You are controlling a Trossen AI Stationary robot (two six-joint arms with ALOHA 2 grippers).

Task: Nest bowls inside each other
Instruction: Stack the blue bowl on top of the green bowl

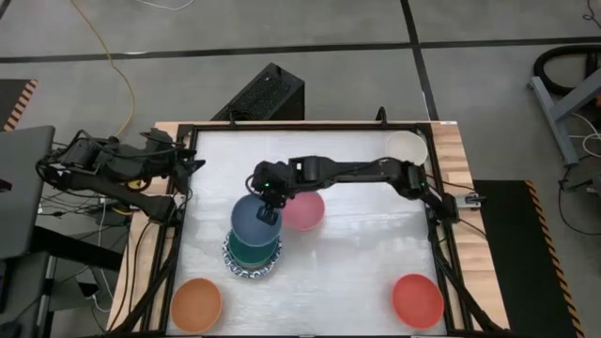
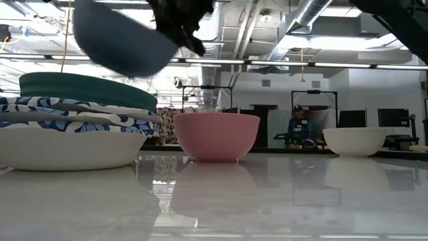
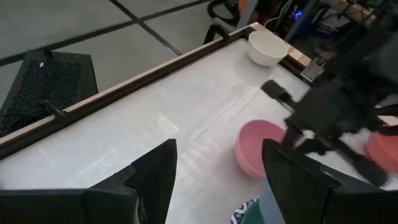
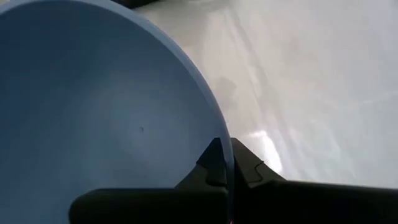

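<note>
My right gripper [image 1: 269, 208] is clamped on the rim of the dark blue bowl [image 1: 252, 218], which hangs tilted just above the stack [image 1: 252, 255]. The stack has a teal bowl [image 2: 87, 89] on top of blue-patterned ones. The blue bowl sits slightly off the stack's centre, toward the pink bowl [image 1: 304, 210], so I'd level it, then lower. It's plain and smooth, mouth up. My left gripper [image 1: 191, 165] is parked well clear at the table edge, jaws apart.

Right gripper [image 4: 224, 163]: fingers clamped on rim | Held item: dark blue bowl [image 4: 93, 112], interior facing camera | Background: white table [image 4: 311, 81]
</note>
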